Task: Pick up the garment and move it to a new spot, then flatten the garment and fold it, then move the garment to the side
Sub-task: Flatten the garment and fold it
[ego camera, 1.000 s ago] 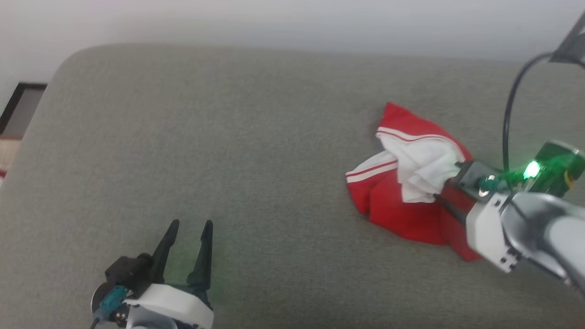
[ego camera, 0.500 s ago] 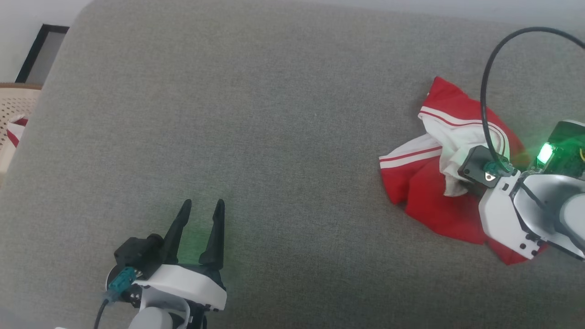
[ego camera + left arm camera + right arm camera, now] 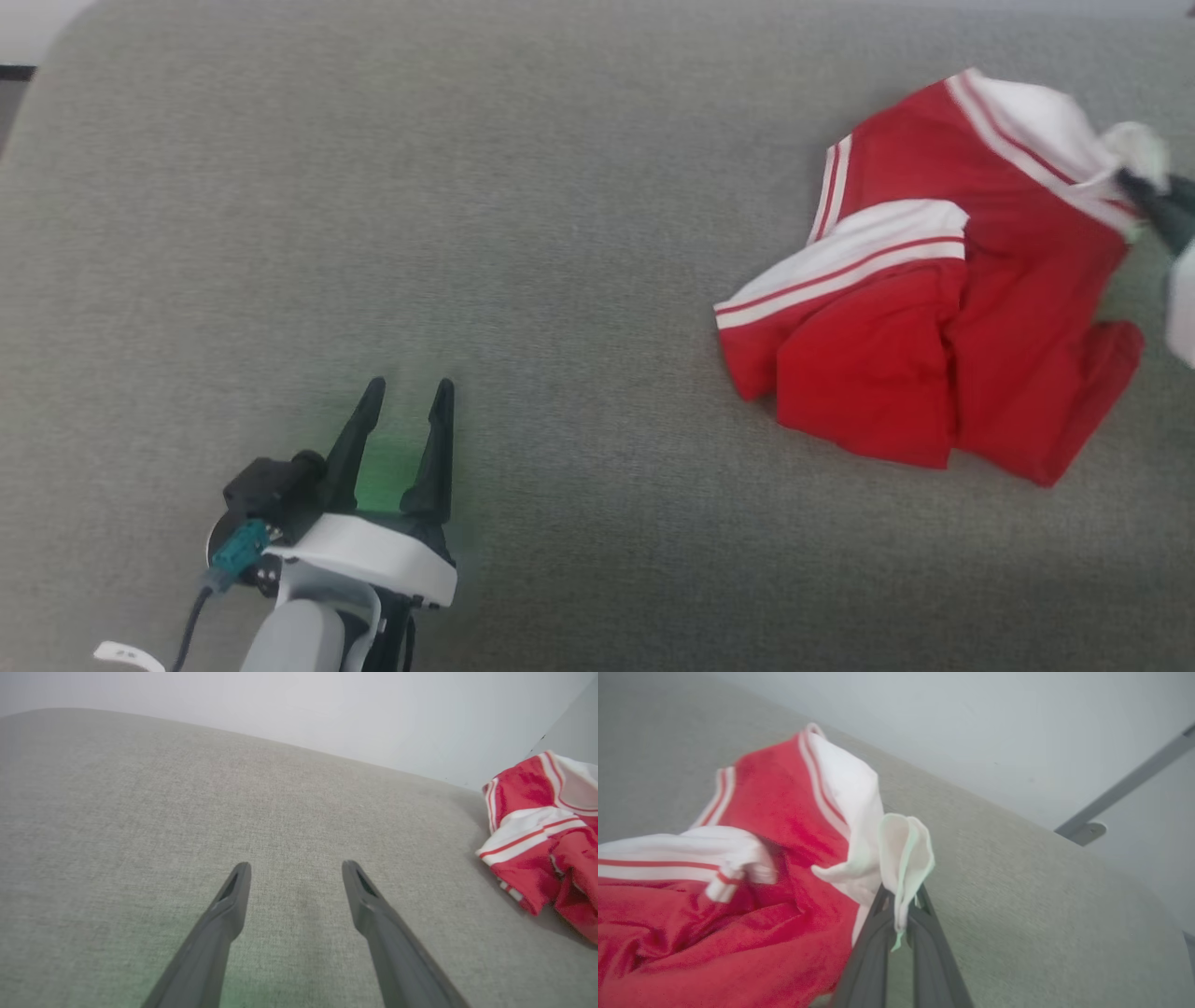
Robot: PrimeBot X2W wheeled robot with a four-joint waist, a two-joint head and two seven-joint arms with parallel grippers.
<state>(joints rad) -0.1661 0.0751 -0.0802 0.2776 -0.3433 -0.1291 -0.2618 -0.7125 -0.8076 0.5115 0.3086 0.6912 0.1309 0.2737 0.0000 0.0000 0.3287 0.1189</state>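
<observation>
The garment (image 3: 943,308) is a red jersey with white sleeve panels and red-and-white striped trim, crumpled on the grey cushion at the right of the head view. My right gripper (image 3: 1134,182) at the far right edge is shut on a white fold of the garment (image 3: 903,858); the right wrist view shows the cloth pinched between the two dark fingers (image 3: 873,933), with the red body hanging to the left. My left gripper (image 3: 406,397) stands open at the lower left, well away from the jersey, nothing between its fingers (image 3: 233,900). The garment (image 3: 542,826) lies to its right.
A broad grey upholstered surface (image 3: 467,233) carries everything, with wide bare fabric to the left and front of the jersey. A pale wall (image 3: 327,709) stands behind it. A grey rail (image 3: 1120,793) runs along the wall at the right.
My right gripper has shut on the white fold and pulled it to the right, stretching the jersey out. The head camera has tilted down. The left gripper stays open.
</observation>
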